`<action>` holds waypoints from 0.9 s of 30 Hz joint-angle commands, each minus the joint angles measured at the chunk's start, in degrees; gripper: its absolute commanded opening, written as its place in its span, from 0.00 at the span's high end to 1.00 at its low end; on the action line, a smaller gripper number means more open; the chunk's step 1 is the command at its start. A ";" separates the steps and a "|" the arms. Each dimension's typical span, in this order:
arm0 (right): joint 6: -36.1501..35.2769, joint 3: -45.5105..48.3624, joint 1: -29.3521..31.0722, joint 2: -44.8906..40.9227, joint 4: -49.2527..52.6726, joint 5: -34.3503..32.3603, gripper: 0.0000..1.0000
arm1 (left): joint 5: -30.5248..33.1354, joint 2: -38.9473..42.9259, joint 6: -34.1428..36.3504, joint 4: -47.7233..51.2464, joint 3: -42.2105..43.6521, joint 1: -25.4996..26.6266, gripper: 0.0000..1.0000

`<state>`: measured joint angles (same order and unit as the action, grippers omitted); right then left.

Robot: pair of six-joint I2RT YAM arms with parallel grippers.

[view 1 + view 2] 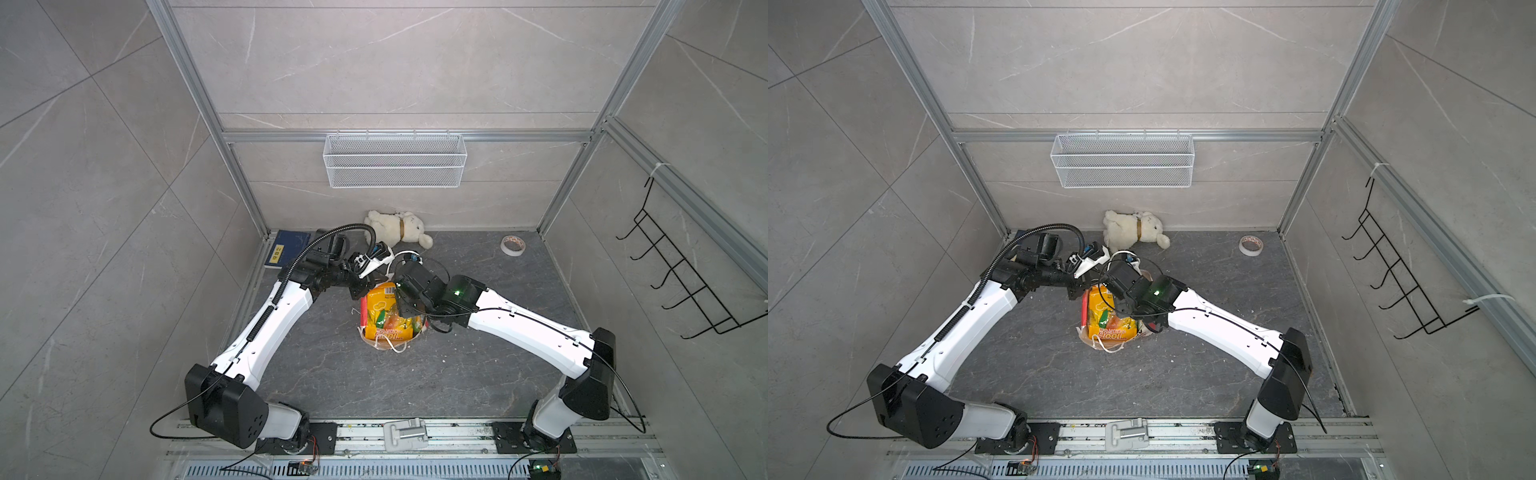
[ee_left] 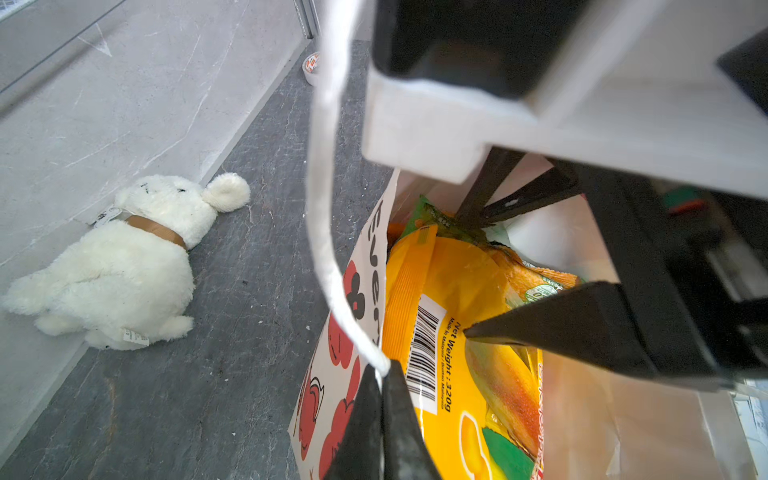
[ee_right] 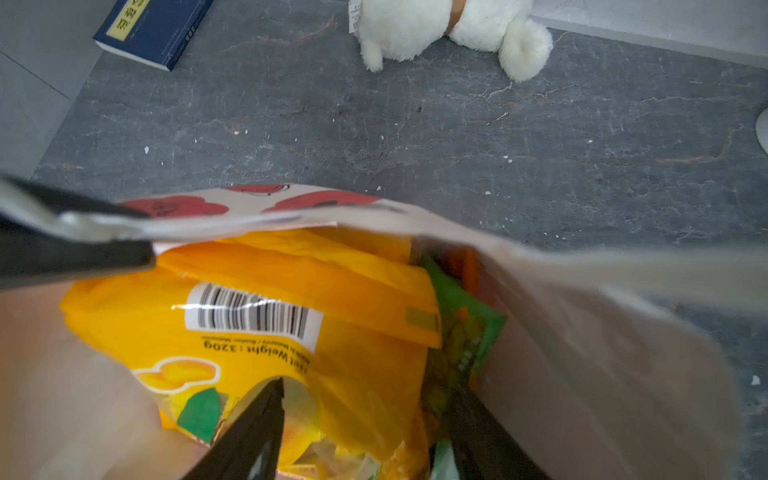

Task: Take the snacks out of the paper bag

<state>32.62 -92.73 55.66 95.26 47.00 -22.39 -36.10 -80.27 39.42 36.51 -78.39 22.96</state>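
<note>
The paper bag (image 1: 364,312) (image 1: 1085,311) stands open in the middle of the floor, white with red prints (image 2: 332,395). It is packed with snacks (image 1: 380,307) (image 1: 1100,309). A big yellow packet (image 2: 457,291) (image 3: 291,299) with a barcode lies on top, and a green packet (image 3: 465,328) is wedged beside it. My left gripper (image 2: 382,374) (image 1: 360,291) is shut on the bag's white cord handle (image 2: 322,166) at the rim. My right gripper (image 3: 368,390) reaches down inside the bag. Its jaws stand apart, with a fold of the yellow packet between them.
A white plush toy (image 1: 397,230) (image 2: 124,257) lies by the back wall. A blue book (image 1: 286,249) (image 3: 153,29) sits in the back left corner and a tape roll (image 1: 512,245) at the back right. A wire basket (image 1: 395,160) hangs on the back wall and a black hook rack (image 1: 681,270) on the right wall.
</note>
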 commanded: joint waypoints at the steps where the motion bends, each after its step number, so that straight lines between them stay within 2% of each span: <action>1: 0.37 1.05 -0.20 0.71 -2.92 0.95 0.34 | -4.97 1.08 -0.25 -3.75 -0.53 0.92 1.00; 7: -0.15 1.17 -0.11 1.07 -5.33 2.73 0.38 | -4.83 1.12 0.04 -3.75 -0.39 0.91 1.00; 13: 2.67 0.57 -0.27 2.47 -3.33 -0.22 0.33 | -4.65 1.34 0.04 -3.83 -0.29 0.93 1.00; 18: 3.05 2.02 -0.72 2.13 -5.80 0.83 0.29 | -4.58 0.47 0.16 -3.01 -1.05 0.89 1.00; 27: 1.62 3.99 -2.06 3.24 -10.92 6.06 0.50 | -4.85 0.90 0.22 -4.44 -0.50 0.90 1.00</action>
<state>34.68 -89.65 54.06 97.08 38.68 -18.31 -36.01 -80.27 39.44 35.88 -78.08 22.96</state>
